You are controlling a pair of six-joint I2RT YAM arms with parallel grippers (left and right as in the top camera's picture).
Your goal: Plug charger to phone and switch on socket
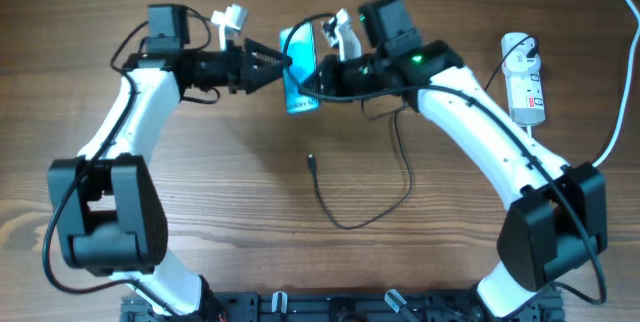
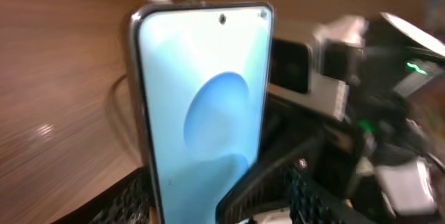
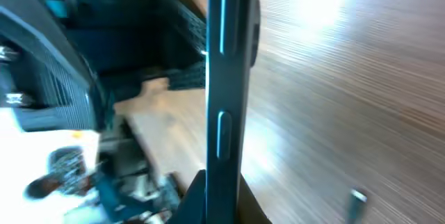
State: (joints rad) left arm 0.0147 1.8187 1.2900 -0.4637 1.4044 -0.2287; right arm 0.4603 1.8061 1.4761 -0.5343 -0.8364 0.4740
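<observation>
Phone [image 1: 298,70] aloft, upright, above table [image 1: 200,162]. Right gripper [image 1: 320,74] pinched on thin edge; left gripper [image 1: 272,62] wide across its width, still closing. Charger [image 1: 375,207] loose below. Risk: opposed pulls twist phone free, dropping it.

The left arm [image 1: 125,112] and right arm [image 1: 480,127] are white tubes joined by black housings [image 1: 110,212], with thin black cables [image 1: 57,212] looped alongside. The left gripper [image 1: 285,62] is black and ribbed. Upper centre, a green light [image 1: 414,59] glows on what seems the right wrist.
</observation>
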